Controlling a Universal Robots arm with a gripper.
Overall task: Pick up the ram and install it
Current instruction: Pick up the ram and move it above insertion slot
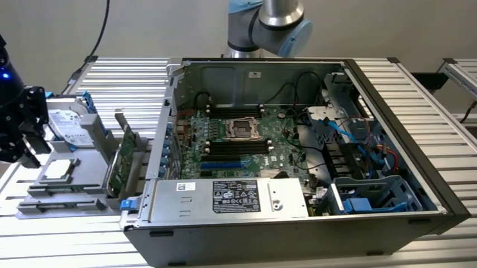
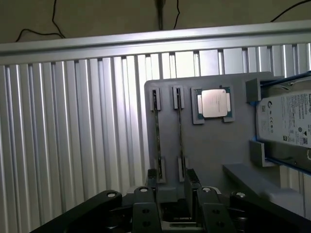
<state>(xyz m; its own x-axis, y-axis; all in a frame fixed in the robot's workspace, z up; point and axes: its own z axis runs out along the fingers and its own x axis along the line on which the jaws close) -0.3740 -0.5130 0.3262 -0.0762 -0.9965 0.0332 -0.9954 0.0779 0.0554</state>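
The black gripper (image 2: 171,175) is hanging over the near end of the flat grey plastic holder (image 2: 209,150), out on the ribbed aluminium bench (image 2: 73,145). Its fingers stand apart, with a clear gap and nothing between them. Below, two thin strips stand on edge in the holder's narrow slots. I take the one nearer the square silver processor chip (image 2: 214,103) for the ram (image 2: 180,131), a long narrow stick, dark along its top. Edge-on, I can't be sure which strip is which. It sits in its slot, untouched, with the gripper still some way off.

Past the chip lies the silver hard drive with its white label (image 2: 286,121), clipped in blue rails. In the exterior view a wider green expansion card (image 1: 123,159) stands upright between holder and machine. The big dark open computer case (image 1: 439,184) lies on its side, and the green motherboard (image 1: 223,139) shows its long black memory slots (image 1: 238,146).
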